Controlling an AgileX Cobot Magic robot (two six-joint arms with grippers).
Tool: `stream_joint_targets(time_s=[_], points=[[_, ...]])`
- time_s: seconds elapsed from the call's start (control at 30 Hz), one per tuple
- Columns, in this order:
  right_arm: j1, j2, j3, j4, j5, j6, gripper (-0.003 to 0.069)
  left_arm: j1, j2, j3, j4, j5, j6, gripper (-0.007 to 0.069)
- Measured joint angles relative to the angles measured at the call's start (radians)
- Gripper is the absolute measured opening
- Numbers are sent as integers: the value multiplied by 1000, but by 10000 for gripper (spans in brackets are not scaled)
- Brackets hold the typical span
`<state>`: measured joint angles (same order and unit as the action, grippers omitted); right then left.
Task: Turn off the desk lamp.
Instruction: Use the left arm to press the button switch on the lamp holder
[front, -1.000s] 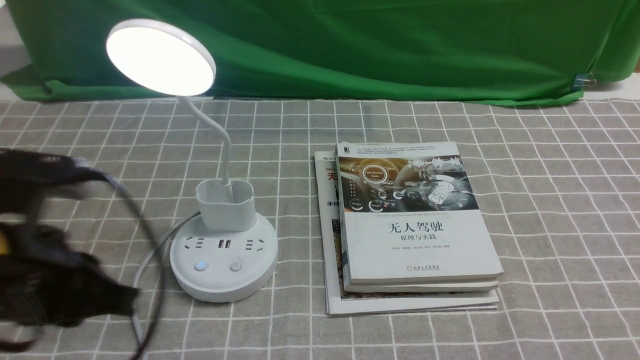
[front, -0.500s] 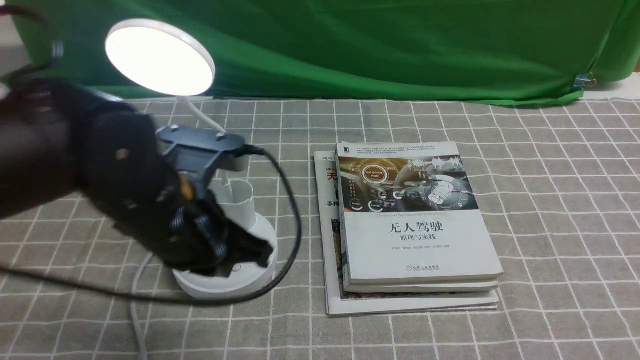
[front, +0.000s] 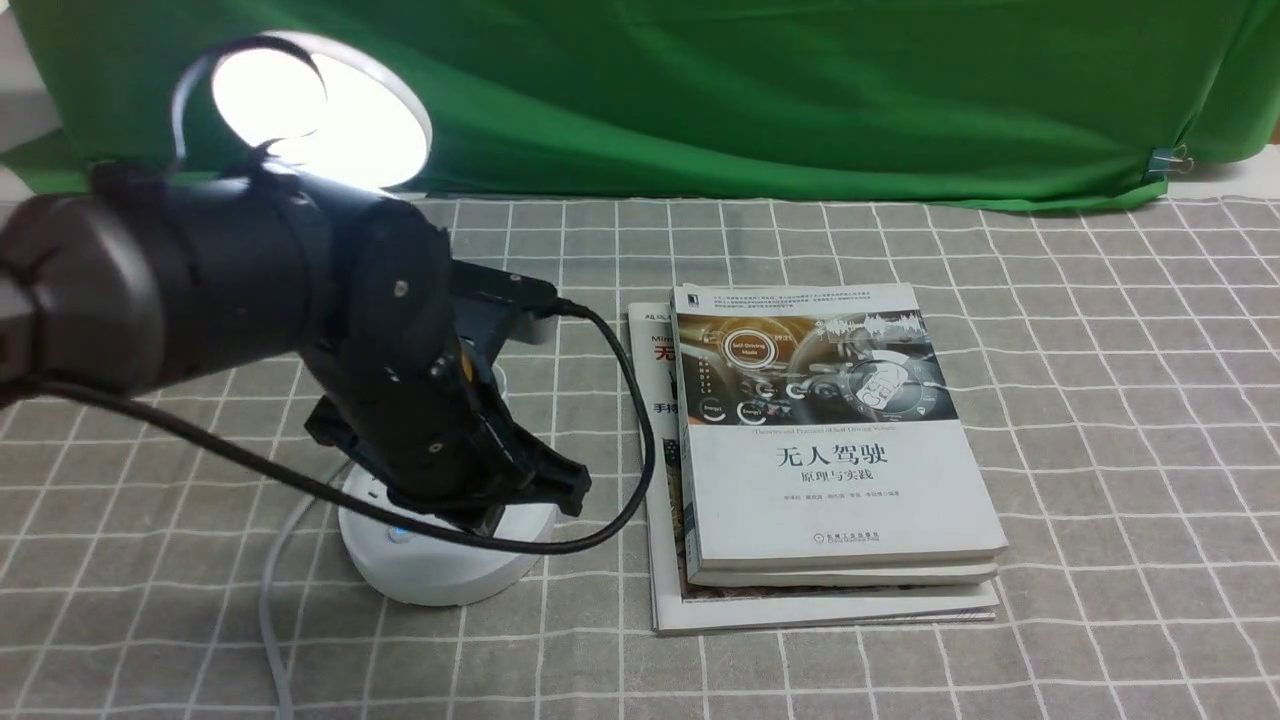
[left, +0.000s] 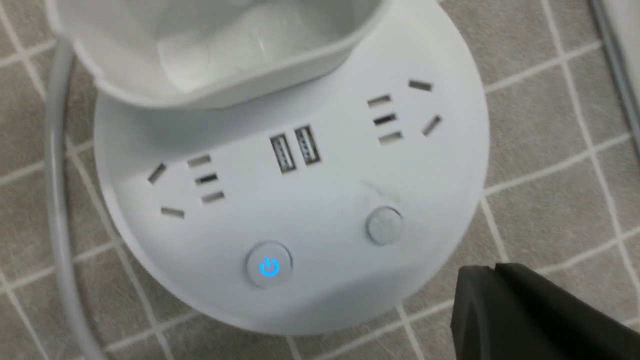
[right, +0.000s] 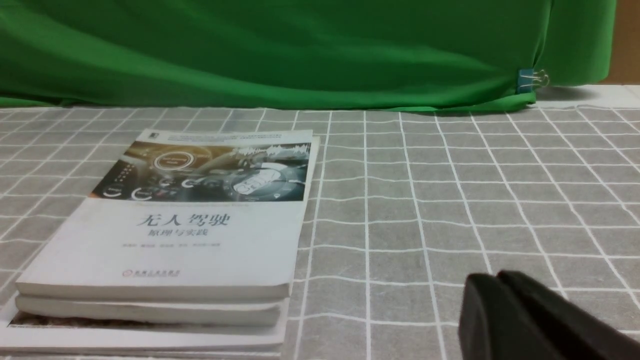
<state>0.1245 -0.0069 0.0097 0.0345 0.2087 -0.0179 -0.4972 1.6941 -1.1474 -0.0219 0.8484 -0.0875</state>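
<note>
The desk lamp (front: 380, 120) glows at upper left of the front view. The left fingers (left: 495, 305), apparently together, seem to be lining up; next, press one base button. The right fingers are nearly closed and hold nothing.

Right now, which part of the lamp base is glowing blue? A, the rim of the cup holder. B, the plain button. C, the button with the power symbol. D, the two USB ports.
C: the power symbol on that button is lit blue, while the other button shows no light.
</note>
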Motion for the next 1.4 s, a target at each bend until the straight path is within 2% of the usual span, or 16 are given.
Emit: stream_joint_targets(time_s=[0.87,1.4], points=[[0,0,0,0,0,1,42,0,116,-20,11,-2,-3,1],[0,0,0,0,0,1,42,0,56,-11,22,3,-18,1]])
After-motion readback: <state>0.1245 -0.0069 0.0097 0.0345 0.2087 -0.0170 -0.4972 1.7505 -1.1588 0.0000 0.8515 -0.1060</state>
